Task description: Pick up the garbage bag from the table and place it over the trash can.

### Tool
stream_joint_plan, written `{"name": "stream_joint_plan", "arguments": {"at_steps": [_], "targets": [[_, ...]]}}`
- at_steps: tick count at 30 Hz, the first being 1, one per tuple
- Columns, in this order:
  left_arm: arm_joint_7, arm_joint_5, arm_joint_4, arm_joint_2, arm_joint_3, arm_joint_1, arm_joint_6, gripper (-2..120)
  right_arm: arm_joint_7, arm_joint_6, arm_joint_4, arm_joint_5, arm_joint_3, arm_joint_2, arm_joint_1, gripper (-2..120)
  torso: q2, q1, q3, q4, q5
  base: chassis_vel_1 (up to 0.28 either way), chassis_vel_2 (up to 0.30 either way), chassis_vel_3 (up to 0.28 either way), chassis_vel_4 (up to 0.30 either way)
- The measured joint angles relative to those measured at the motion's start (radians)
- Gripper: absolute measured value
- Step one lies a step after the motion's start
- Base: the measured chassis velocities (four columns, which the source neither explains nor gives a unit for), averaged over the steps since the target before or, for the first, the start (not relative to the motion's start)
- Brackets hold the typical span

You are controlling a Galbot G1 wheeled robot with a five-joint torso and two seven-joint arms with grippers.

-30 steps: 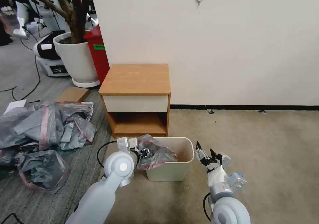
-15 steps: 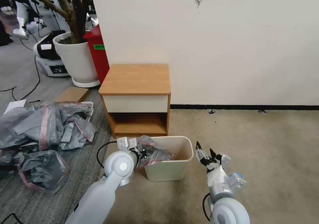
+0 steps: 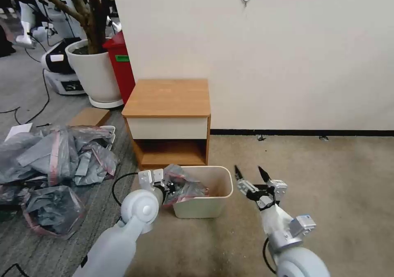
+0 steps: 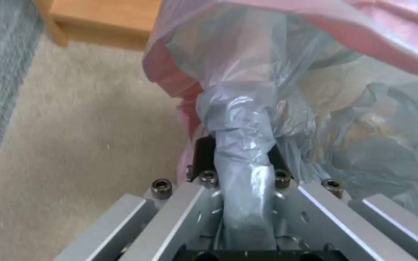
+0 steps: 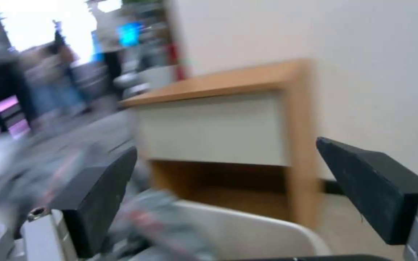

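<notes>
Garbage bag point(image 3: 184, 184) pinched in left gripper point(image 3: 171, 185) at trash can point(image 3: 205, 205) left rim.
Bag crumpled, translucent grey, pink-banded; right gripper point(image 3: 248, 173) spread wide beside the can.

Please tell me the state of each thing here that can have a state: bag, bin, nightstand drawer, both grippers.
Garbage bag: crumpled, draped over the trash can's left rim.
Trash can: upright on the floor.
Nightstand: drawer closed, top bare.
Left gripper: shut on the garbage bag.
Right gripper: open, beside the trash can.
</notes>
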Motion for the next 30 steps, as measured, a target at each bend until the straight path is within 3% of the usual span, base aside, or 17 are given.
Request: {"name": "stream_joint_plan", "arguments": {"at_steps": [3,6,16,30], "targets": [[0.026,0.029,-0.028,0.01,-0.005,0.022,-0.014,4,-0.03,-0.078,0.007,-0.008,-0.103,-0.097,0.095,96,0.0,0.0,0.0,0.0001,0.0002,0.0,0.0,0.0,0.0],[0.041,0.046,-0.048,0.012,-0.006,0.039,-0.02,4,-0.01,-0.128,-0.007,-0.007,-0.179,-0.133,0.177,95,0.0,0.0,0.0,0.0002,0.0001,0.0,0.0,0.0,0.0],[0.048,0.053,-0.101,-0.004,-0.008,0.068,-0.021,4,0.095,-0.207,-0.146,0.056,-0.43,-0.158,0.44,95,0.0,0.0,0.0,0.0001,0.0003,0.0,0.0,0.0,0.0],[0.047,0.053,-0.103,-0.025,0.015,0.059,-0.02,4,0.173,-0.24,-0.227,0.147,-0.518,-0.145,0.569,93,0.0,0.0,0.0,0.0,0.0001,0.0,0.0,0.0,0.0]]}}
